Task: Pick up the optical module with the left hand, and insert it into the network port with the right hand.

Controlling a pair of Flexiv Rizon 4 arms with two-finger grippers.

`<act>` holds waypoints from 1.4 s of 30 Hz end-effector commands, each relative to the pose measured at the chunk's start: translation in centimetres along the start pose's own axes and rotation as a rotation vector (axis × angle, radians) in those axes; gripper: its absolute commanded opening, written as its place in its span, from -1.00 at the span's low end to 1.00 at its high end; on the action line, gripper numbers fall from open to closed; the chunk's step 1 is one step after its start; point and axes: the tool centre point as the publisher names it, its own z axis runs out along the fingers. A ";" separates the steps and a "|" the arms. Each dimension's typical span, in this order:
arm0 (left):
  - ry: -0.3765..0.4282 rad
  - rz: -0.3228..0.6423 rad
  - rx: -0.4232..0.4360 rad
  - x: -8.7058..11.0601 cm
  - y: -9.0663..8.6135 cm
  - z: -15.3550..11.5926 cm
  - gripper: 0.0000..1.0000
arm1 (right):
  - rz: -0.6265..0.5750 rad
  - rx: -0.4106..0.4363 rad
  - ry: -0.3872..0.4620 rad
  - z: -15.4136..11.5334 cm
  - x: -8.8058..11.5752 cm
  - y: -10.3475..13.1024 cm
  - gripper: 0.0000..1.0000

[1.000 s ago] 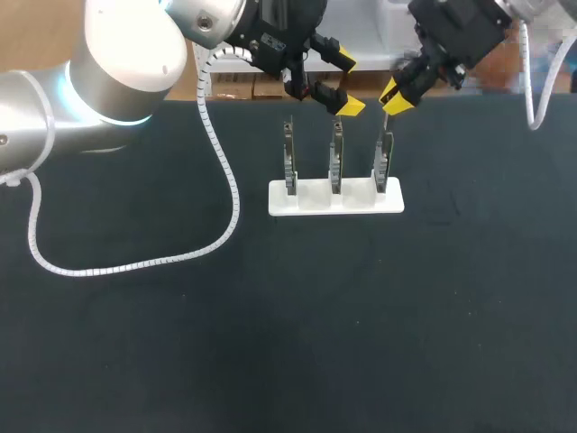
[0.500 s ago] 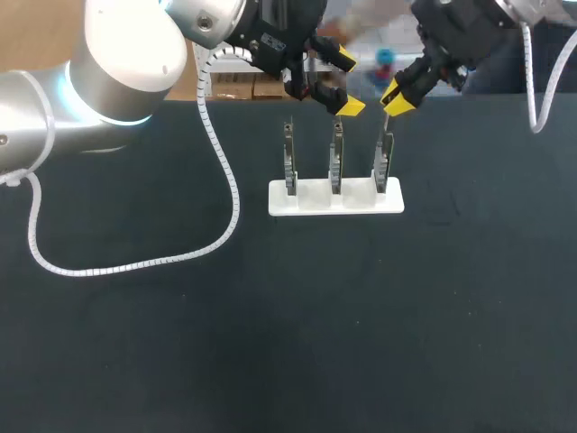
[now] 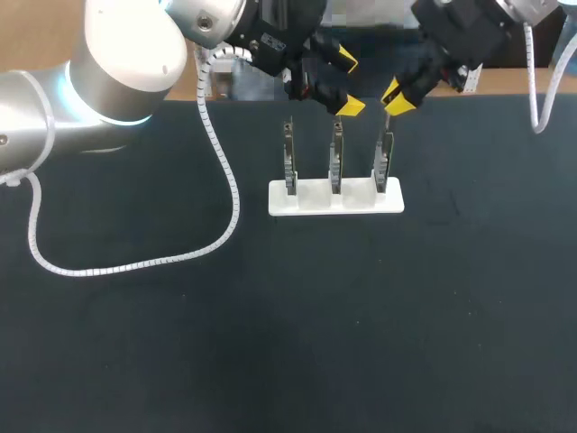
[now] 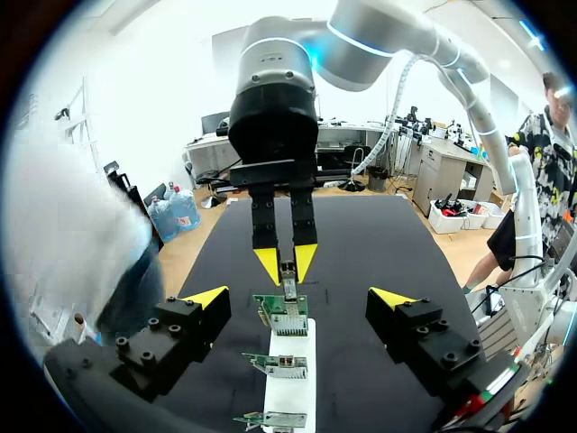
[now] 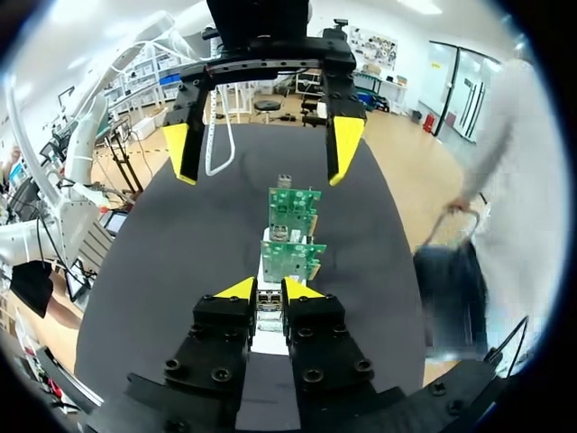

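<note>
Head view: right claw [image 3: 389, 101] pinches optical module [image 4: 288, 271] atop rightmost board [image 3: 383, 164].

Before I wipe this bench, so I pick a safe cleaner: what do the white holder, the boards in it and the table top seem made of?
White holder: likely plastic, matte, uniformly white with blocky slots. Boards: green circuit laminate with silvery metal-looking ports. Table top: black, matte, no glare; perhaps fabric or rubber mat, cannot tell which.
</note>
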 end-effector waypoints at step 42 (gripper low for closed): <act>0.008 -0.003 0.003 -0.2 0.1 0.0 1.00 | 0.022 0.043 -0.012 0.2 -0.5 0.2 -1.00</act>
